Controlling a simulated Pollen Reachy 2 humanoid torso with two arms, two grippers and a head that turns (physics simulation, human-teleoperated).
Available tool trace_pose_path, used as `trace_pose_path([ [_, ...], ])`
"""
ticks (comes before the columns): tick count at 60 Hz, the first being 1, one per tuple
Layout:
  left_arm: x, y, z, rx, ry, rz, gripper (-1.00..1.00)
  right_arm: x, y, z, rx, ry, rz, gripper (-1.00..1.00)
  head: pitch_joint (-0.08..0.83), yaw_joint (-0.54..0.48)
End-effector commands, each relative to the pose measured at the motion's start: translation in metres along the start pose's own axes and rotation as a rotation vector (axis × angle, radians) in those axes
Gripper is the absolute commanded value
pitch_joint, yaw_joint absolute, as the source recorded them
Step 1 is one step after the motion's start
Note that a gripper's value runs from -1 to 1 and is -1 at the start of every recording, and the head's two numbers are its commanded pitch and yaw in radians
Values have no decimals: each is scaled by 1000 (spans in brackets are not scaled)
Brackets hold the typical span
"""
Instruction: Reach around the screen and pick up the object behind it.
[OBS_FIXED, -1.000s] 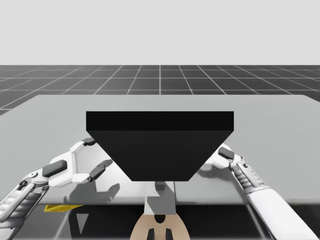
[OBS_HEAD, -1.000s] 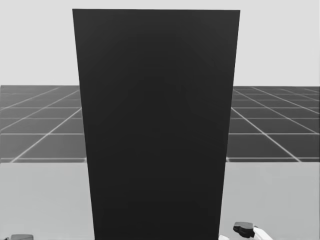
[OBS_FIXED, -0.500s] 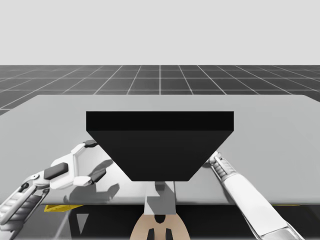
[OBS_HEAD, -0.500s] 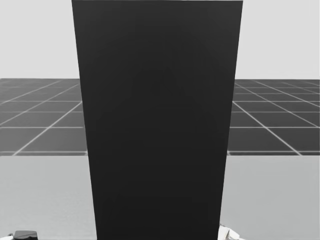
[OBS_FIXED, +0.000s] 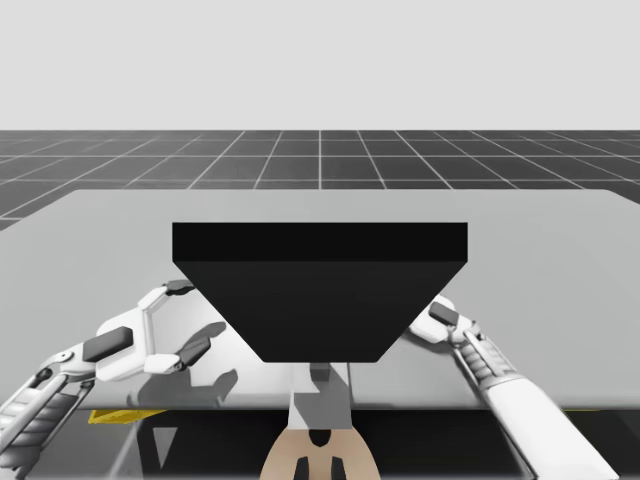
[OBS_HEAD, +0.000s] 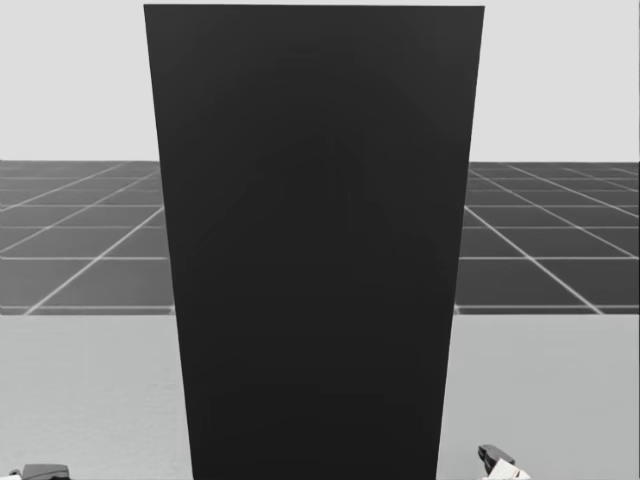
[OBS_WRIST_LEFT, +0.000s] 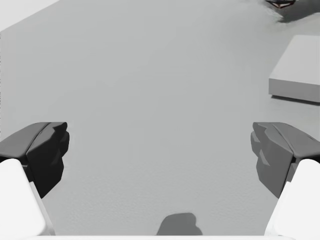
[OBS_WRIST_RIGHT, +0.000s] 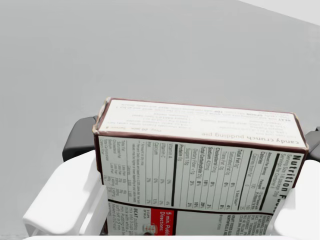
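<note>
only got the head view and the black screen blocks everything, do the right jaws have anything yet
observer: yes, the right wrist view shows the right jaws shut on a white box with dark red edges, touching it from both sides.
operator: where's that arm sitting
observer: in the high view the right arm reaches in at the right edge of the black screen.
operator: and the left
observer: the left wrist view shows the left jaws open over bare table, nothing between them.
</note>
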Motion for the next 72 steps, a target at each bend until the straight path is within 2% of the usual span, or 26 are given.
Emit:
trace_pose_path([
  [1,2,0,-1,3,1,-5,-1000,20,-23,49,-116,-27,69,980,139,-12],
  [7,4,-1,-4,-1,2,-10,-1000,27,-31,73,-169,-39,84,1000,134,-17],
  [22,7,-2,-6,-1,6,-15,-1000,48,-48,109,-279,-74,123,1000,134,-19],
  [26,7,-2,-5,3,7,-15,-1000,59,-55,121,-330,-90,146,1000,135,-17],
  [29,7,-2,-5,5,7,-15,-1000,65,-58,125,-356,-93,148,1000,135,-16],
  [30,7,-2,-5,6,7,-16,-1000,70,-62,128,-381,-99,165,1000,135,-16],
  [42,7,-2,-5,6,8,-16,-1000,104,-75,135,-463,-130,212,1000,133,-17],
  [54,8,-2,-4,14,7,-18,-1000,141,-88,136,-581,-179,226,1000,133,-15],
  [66,9,-1,-5,19,6,-20,-1000,189,-99,139,-705,-257,246,1000,133,-16],
  [72,9,0,-5,20,7,-22,-1000,217,-99,141,-746,-301,282,1000,134,-16],
])
